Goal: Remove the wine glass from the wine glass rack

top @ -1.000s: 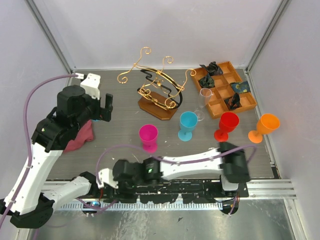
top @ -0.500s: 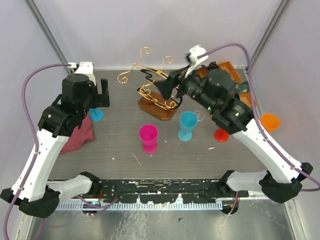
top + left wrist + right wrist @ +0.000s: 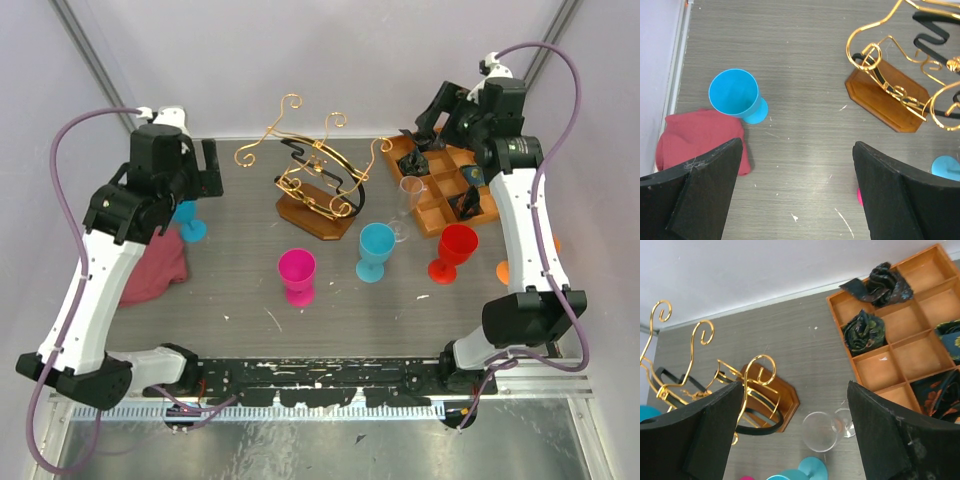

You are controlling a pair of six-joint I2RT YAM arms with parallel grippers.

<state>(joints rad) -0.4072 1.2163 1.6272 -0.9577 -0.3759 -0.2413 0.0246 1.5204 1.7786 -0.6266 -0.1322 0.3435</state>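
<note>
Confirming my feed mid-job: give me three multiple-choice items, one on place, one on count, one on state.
1. Relative to the gold wire wine glass rack, the clear stemmed wine glass is: A hanging from it; B standing apart on the grey table; C lying under it.
2. Blue plastic goblets in view: A one; B two; C four.
3. The right gripper is: A open, empty; B shut on the glass; C shut on the rack.
Key: B, it stands upright off the rack; B, the second is by the red cloth; A, fingers spread, nothing gripped.
</note>
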